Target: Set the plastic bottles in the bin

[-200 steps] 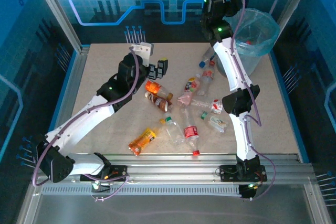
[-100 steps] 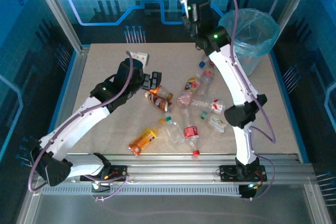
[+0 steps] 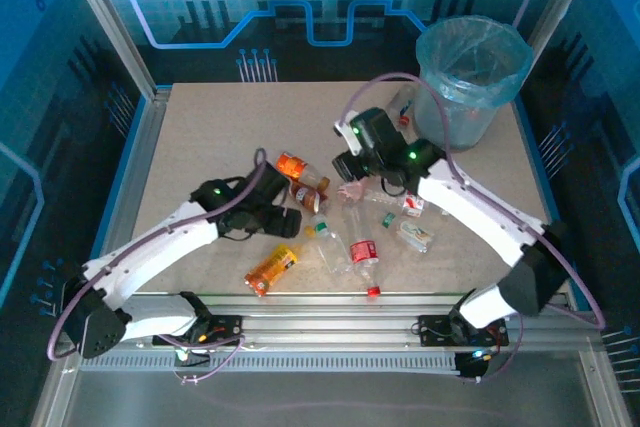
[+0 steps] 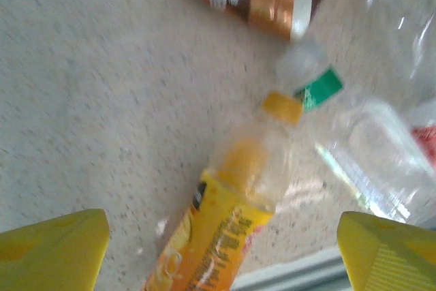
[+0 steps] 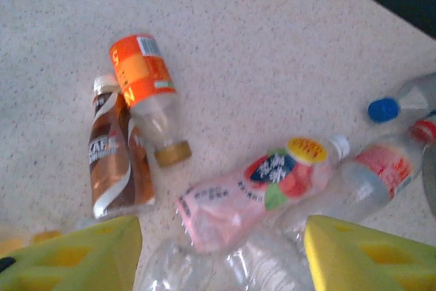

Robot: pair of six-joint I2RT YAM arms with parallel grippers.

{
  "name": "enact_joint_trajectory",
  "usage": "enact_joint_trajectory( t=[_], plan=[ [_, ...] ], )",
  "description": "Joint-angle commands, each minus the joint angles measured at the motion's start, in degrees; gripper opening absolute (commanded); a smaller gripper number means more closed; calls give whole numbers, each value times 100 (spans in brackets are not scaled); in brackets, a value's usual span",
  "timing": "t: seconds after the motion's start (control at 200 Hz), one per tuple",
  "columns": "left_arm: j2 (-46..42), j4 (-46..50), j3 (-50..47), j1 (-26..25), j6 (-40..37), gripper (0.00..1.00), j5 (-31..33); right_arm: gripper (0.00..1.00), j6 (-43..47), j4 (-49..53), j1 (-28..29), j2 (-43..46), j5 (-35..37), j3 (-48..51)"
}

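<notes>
The bin is sitting at the table's 1 o'clock corner, tucked close against the far and right edges, its pale blue liner folding over the rim. A clear bottle is lying just beside it at its 9 o'clock. The plastic bottles are lying bunched around the middle of the table and trailing toward 5 o'clock, so the stretch from 8 round to 12 o'clock is lying open for an arm to swing through. The left gripper is hanging low at the cluster's 9 o'clock side. In its wrist view its yellow fingers are standing wide apart, released and grasping nothing, with the yellow-labelled juice bottle lying on the table between them and a green cap just off its neck at 1 o'clock. That juice bottle is lying nearest the front edge, at about 7 o'clock. The right gripper is hovering over the cluster's 12 o'clock edge, its claw likewise spread and empty. Beneath it a pink-labelled bottle is lying on its side. At that bottle's 9 o'clock a brown bottle and an orange-labelled bottle are lying side by side, touching. The surface is speckled beige, aluminium rails are framing it, and blue panelled walls are closing in on the far side and both flanks.
</notes>
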State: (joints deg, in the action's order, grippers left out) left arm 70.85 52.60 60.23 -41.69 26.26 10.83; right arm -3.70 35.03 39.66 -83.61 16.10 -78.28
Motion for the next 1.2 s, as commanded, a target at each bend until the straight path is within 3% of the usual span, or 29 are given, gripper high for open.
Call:
enact_joint_trajectory(
  t=[0.0,0.2,0.485,0.84,1.021,1.106,1.196],
  plan=[
    [249,167,-293,-284,499,90,115,66,-383,-640,23,703,-90,490],
    [553,-44,-731,-521,850,90,14,67,-382,-598,18,1174,-159,847],
    [1151,-281,-1181,-866,937,89,0,68,-311,-562,24,1052,-113,872],
    [1222,-733,-1549,-901,1023,62,173,68,-398,-446,24,881,-77,842],
    [655,-353,-1422,-902,1021,58,529,68,-393,-356,19,893,-76,730],
    [253,-97,-1162,-902,954,57,827,68,-433,-312,20,902,-348,625],
    [-306,-282,-904,-918,458,44,951,68,-401,-281,24,939,-1032,436]
  ],
)
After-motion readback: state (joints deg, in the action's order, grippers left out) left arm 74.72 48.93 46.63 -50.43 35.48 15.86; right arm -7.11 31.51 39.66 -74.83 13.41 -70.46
